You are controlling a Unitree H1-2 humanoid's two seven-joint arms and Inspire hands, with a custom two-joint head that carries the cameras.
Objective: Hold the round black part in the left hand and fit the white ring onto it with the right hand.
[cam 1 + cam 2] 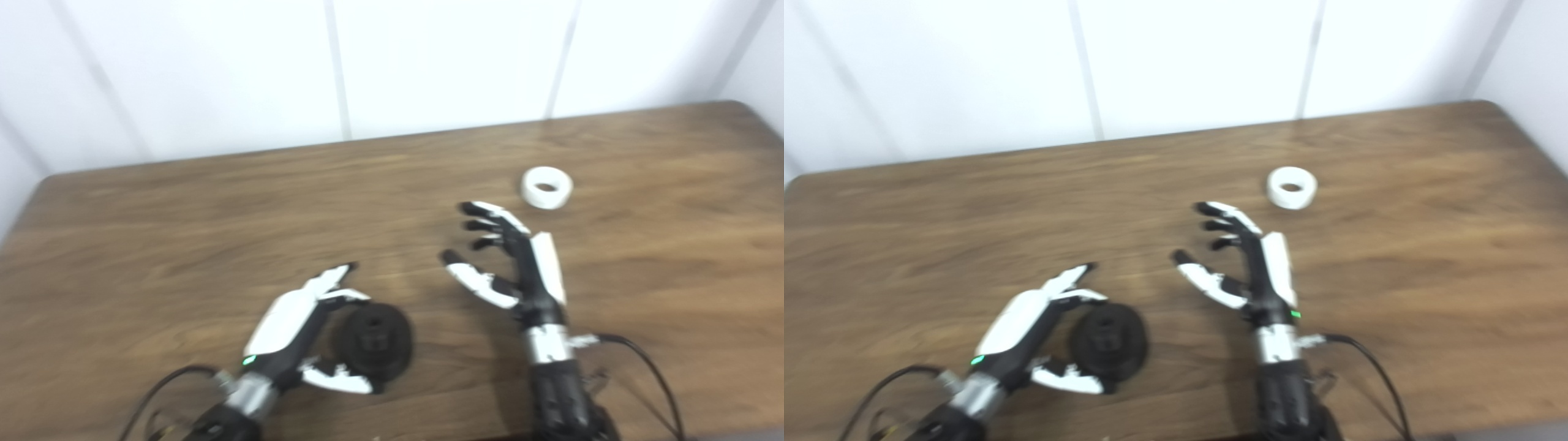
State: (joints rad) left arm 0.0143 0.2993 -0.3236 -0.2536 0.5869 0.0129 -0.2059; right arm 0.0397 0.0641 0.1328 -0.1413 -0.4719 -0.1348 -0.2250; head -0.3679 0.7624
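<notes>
Basically, wood-grain table [184, 202], matte. Left hand [306, 331] cups the black part [375, 340], fingers and thumb around its rim, though blur makes firm contact hard to confirm, so I can't tell if it's clamped. Right hand [511, 260] is spread, holding nothing, near the ring [547, 187] but apart from it. Risk: loose cupping lets the ribbed disc slip; smooth, small ring could skid from fingertips. Ring lies flat, glossy white plastic.
</notes>
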